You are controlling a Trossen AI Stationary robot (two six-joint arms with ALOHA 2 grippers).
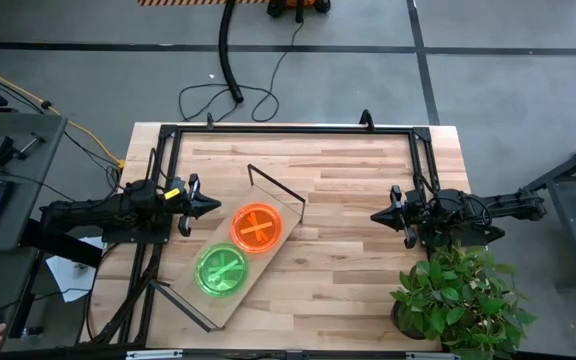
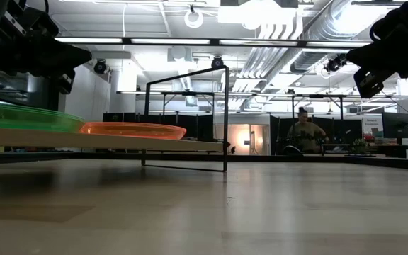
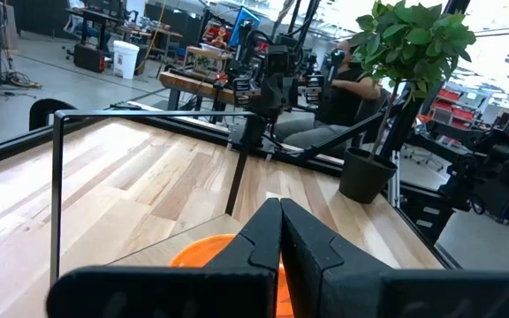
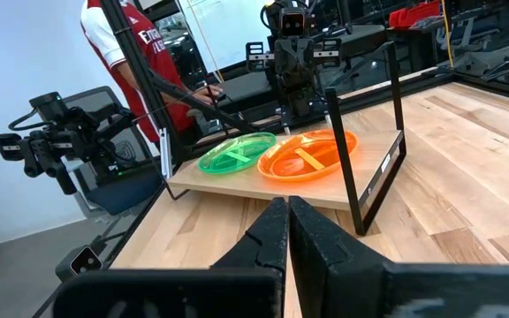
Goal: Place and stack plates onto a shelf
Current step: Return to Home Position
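On the shelf (image 1: 230,300), a light-wood board with black wire frames at its ends, lie two stacks of plates. The orange plates (image 1: 256,228) sit toward the far end, the green plates (image 1: 221,270) toward the near end; both also show in the right wrist view, orange (image 4: 307,155) and green (image 4: 234,152). My left gripper (image 1: 216,206) hovers shut by the shelf's left side, above the table. My right gripper (image 1: 375,215) is shut, raised over the table's right half. In the left wrist view only an edge of the orange plates (image 3: 203,252) shows past the shut fingers.
A potted plant (image 1: 458,295) stands at the table's near right corner. A black frame (image 1: 288,130) runs along the table's far and side edges. Bare tabletop (image 1: 348,270) lies between shelf and plant. A person (image 4: 117,35) stands beyond the table's left side.
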